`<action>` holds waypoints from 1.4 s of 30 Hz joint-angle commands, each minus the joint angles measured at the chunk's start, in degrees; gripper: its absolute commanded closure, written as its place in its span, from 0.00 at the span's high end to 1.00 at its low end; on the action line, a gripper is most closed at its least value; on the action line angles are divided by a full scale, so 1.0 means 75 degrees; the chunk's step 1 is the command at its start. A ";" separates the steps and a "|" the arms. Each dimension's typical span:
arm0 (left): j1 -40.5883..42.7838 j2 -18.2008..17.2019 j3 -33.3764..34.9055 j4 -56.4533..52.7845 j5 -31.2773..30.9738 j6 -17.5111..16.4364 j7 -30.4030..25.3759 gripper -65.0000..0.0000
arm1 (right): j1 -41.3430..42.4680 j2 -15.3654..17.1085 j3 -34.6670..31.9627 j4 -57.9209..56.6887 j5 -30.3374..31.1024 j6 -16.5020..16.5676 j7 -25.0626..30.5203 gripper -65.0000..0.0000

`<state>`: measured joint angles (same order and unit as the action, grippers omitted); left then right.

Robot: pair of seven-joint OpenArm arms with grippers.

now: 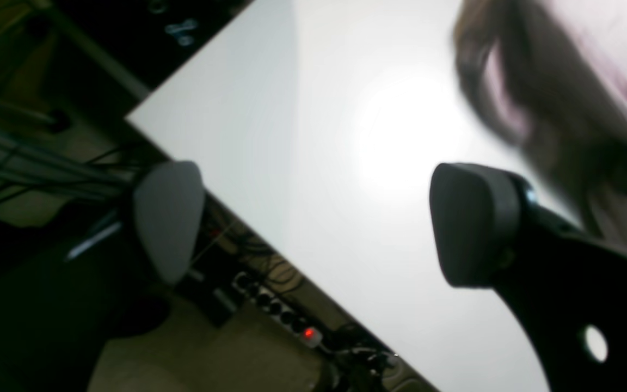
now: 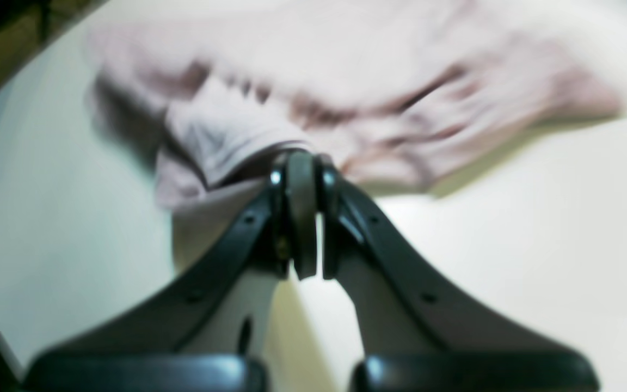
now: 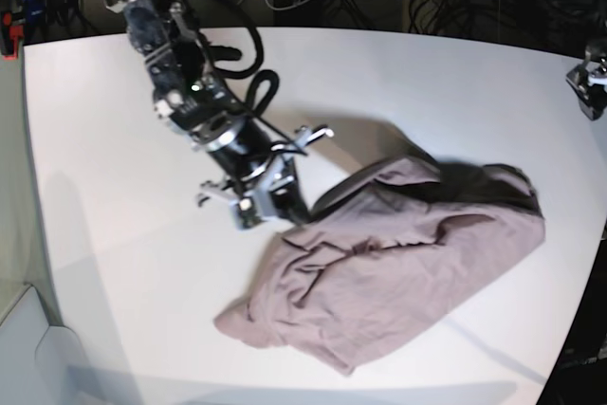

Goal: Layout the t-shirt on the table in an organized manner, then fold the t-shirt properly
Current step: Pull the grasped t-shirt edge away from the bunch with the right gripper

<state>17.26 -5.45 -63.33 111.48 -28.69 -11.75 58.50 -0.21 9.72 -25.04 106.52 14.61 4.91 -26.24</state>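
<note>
T-shirt (image 3: pixel 398 263) plain dusty mauve-brown, no print; table (image 3: pixel 104 187) matte white; right claw (image 2: pixel 302 218) black.

My right wrist view smears the crumpled mauve-brown cotton t-shirt (image 2: pixel 346 103) into soft streaks, so I cannot tell which part of it lies at the tips of my right end effector (image 2: pixel 302 163). From the base view those tips are in sight at the shirt's upper left edge. My left wrist view cuts the shirt off at its right edge and blurs it. My left end effector (image 3: pixel 590 82) is cropped by the base view's right edge.
</note>
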 commanded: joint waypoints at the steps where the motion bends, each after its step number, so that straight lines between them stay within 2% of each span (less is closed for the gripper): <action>1: 0.0014 -0.0099 -0.0048 0.0110 -0.0131 0.0048 -0.0128 1.00 | -0.0037 0.0187 0.0238 0.0385 0.0003 0.0020 0.0164 0.00; 4: 0.0014 -0.0076 -0.0048 0.0110 -0.0260 0.0048 -0.0128 1.00 | -0.0353 0.0785 0.0894 0.1112 0.0015 0.0020 0.0211 0.00; 7: 0.0014 -0.0099 0.0221 0.0110 -0.0248 0.0048 -0.0128 1.00 | -0.0529 0.1160 0.1645 0.1440 0.0273 0.0055 0.0269 0.00; 10: 0.0026 -0.0099 0.0432 0.0110 -0.0248 0.0048 -0.0128 1.00 | -0.0541 0.1406 0.2606 0.1440 0.0742 0.0055 0.0644 0.00; 13: 0.0061 -0.0076 0.0573 0.0134 -0.0248 0.0048 -0.0128 1.00 | -0.0330 0.1582 0.3719 0.1416 0.1164 0.0055 0.0668 0.00; 17: 0.0085 -0.0064 0.0761 0.0157 -0.0248 0.0048 -0.0128 1.00 | -0.0049 0.1535 0.4973 0.1334 0.1223 0.0020 0.0656 0.00; 22: 0.0085 -0.0064 0.0761 0.0134 -0.0248 0.0048 -0.0128 1.00 | -0.0072 0.1078 0.6216 0.1323 0.1223 0.0008 0.0656 0.00; 25: 0.0073 -0.0064 0.0784 0.0134 -0.0260 0.0048 -0.0128 1.00 | -0.0306 0.0984 0.6544 0.1252 0.1199 0.0020 0.0621 0.00; 30: 0.0026 -0.0052 0.0819 0.0134 -0.0260 0.0048 -0.0128 1.00 | -0.0388 0.0996 0.6591 0.0444 0.1199 0.0043 0.0175 0.00; 33: 0.0026 -0.0052 0.0819 0.0134 -0.0260 0.0048 -0.0128 1.00 | -0.0377 0.1008 0.6614 -0.0107 0.1199 0.0043 -0.0012 0.10; 39: 0.0038 -0.0052 0.0819 0.0134 -0.0272 0.0048 -0.0128 1.00 | -0.0541 0.0984 0.6990 -0.0740 0.1187 0.0043 -0.0129 0.45; 42: 0.0026 -0.0017 0.0819 0.0134 -0.0272 0.0048 -0.0128 1.00 | -0.0975 0.0973 0.7048 -0.0506 0.1246 0.0055 -0.0176 0.57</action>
<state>17.41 -4.89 -56.88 111.48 -30.13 -11.62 58.46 -7.94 16.16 27.51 101.45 23.35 5.19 -29.08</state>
